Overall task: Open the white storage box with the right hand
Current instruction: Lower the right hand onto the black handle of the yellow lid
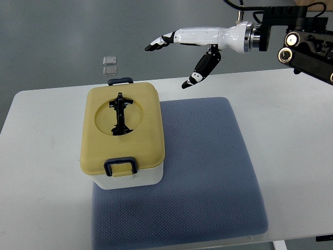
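Observation:
The white storage box stands on the left part of a blue-grey mat. Its yellow lid is closed, with a black folding handle lying in a round recess on top. Dark latches sit at the near end and far end. My right hand comes in from the top right, white with black fingertips. It hovers above the table's far edge, up and to the right of the box, fingers spread and holding nothing. The thumb points down toward the mat.
The white table holds the mat. Two small clear squares lie on the grey floor beyond the table. Black robot hardware fills the top right corner.

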{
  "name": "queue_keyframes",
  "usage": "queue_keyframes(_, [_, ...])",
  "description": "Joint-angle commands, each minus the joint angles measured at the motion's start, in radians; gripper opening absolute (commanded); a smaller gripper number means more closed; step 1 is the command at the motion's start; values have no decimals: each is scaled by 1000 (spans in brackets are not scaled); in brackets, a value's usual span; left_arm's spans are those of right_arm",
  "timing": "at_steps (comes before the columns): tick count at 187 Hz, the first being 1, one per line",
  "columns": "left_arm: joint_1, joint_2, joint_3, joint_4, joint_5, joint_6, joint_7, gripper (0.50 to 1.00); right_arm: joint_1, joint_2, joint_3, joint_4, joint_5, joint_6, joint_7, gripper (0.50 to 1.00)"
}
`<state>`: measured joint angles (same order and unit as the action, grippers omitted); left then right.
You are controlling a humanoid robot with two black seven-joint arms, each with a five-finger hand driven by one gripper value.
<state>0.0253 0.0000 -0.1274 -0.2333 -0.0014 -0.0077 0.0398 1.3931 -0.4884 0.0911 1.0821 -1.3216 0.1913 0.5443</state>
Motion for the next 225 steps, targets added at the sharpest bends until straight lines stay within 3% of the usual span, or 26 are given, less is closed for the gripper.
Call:
queue_keyframes(1, [1, 0, 0, -3, 0, 0, -1, 1000, -6, 37, -18, 13, -222, -138, 46, 928])
queue_keyframes(46, [2, 0, 0, -3, 0, 0, 0, 1000, -52, 111, 38, -25, -194, -242, 37, 926])
queue_keyframes(186, [5, 0, 0, -4, 0, 2, 0, 1000, -140, 369, 59, -209, -183, -308, 37, 905])
queue_keyframes(213, [5, 0, -1, -3, 0, 2, 0, 1000, -146, 419, 73, -254, -183, -329, 37, 858])
queue_keyframes(225, [5, 0, -1, 0, 0, 2, 0, 1000, -148, 439, 82, -269, -183, -331, 37, 797])
